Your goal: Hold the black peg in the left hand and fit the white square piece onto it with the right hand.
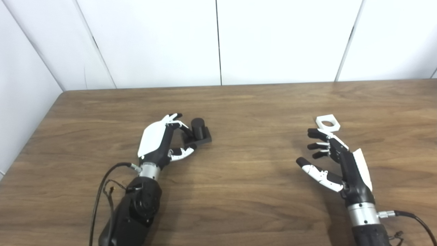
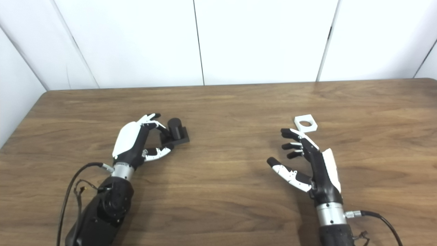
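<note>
Right robot hand (image 1: 333,159) spread wide, empty; white square piece (image 1: 327,123) flat on worktop (image 1: 245,177) at its 12 o'clock. Risk: fingertips shove it away. Left robot hand (image 1: 164,140) curled loosely beside black peg (image 1: 198,131) at 2 o'clock, grip unclear; may tip.

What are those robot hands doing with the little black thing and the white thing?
The left hand has its fingers curled around the black peg, which stands on the wooden table; whether it grips it yet is hard to tell. The right hand is open, fingers spread, just in front of the white square piece, which lies flat on the table and isn't picked up. The white piece has a round hole and isn't on the peg yet.
</note>
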{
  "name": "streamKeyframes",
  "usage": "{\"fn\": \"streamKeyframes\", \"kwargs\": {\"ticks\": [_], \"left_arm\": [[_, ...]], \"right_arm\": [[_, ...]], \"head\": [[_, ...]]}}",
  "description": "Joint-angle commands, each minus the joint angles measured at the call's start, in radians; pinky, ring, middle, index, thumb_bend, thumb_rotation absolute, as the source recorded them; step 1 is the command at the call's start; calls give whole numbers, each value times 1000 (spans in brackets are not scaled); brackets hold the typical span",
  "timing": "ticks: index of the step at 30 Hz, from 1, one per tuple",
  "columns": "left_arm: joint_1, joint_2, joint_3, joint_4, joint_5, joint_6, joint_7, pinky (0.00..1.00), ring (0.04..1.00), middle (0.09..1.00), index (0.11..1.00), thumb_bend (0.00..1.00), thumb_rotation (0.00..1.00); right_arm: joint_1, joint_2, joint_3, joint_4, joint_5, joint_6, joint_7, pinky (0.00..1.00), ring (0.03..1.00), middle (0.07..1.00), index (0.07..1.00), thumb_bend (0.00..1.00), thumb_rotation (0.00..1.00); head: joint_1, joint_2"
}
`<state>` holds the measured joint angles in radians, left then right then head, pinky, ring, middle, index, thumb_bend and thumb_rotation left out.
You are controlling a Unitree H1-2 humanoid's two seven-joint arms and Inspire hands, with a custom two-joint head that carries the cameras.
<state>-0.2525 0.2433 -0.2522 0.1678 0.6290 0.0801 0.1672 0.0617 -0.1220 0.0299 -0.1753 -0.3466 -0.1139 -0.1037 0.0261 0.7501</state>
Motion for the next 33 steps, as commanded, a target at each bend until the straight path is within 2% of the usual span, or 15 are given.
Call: {"fn": "streamKeyframes", "kwargs": {"ticks": [1,10,18,25,30,33], "left_arm": [[-7,6,-5,-50,20,0,-13,928,947,903,489,524,64],[41,-4,-26,-137,30,-20,-52,902,944,903,489,524,63],[83,-15,-48,-166,35,-66,-60,869,934,900,489,524,65],[115,-28,-68,-193,47,-85,-80,880,940,908,489,524,68],[134,-36,-86,-222,39,-95,-107,928,953,915,489,523,68],[146,-42,-99,-241,57,-93,-124,916,952,914,489,523,70]], "right_arm": [[8,14,-3,-21,1,-12,-10,551,667,770,772,585,378],[2,16,-5,-18,-8,-15,-17,550,666,770,768,589,373],[-3,17,-5,-17,-16,-15,-20,553,667,772,771,588,381],[-7,14,-6,-18,-9,-13,-19,551,659,765,767,583,381],[-9,14,-7,-16,-9,-12,-21,549,661,763,769,587,384],[-9,14,-7,-19,-15,-8,-22,550,661,765,768,590,384]], "head": [[1,0],[-3,1],[-15,0],[-19,-3],[-27,-3],[-34,0]]}}
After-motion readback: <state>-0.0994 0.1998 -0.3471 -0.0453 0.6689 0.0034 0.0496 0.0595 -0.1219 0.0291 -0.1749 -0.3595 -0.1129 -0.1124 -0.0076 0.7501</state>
